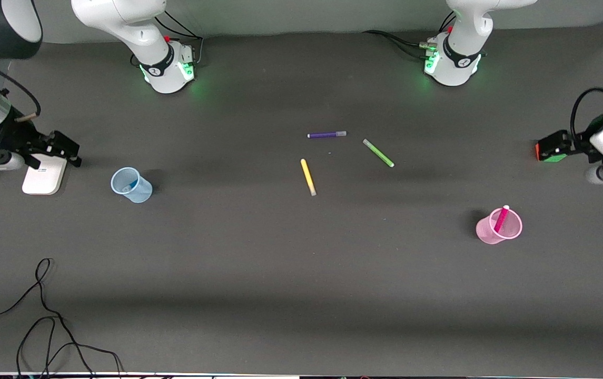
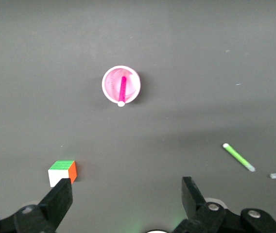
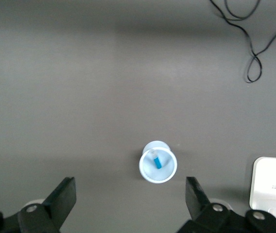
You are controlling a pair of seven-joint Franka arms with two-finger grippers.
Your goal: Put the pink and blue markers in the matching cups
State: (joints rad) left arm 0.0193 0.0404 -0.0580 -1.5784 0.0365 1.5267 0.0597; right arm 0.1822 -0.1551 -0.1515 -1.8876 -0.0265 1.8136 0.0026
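Both pens stand in their cups, pink pen (image 1: 501,219) in pink cup (image 1: 498,226), blue pen (image 3: 156,161) in blue cup (image 1: 131,185), at four and nine o'clock from the spread, empty left gripper (image 2: 123,196) and right gripper (image 3: 130,199).

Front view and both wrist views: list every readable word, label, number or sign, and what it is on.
None can be read.
White pad: faint dark marks, too small to read.
Black collars on the arm bases: a small white mark, not legible.
Markers, cups and the cube: no print visible.
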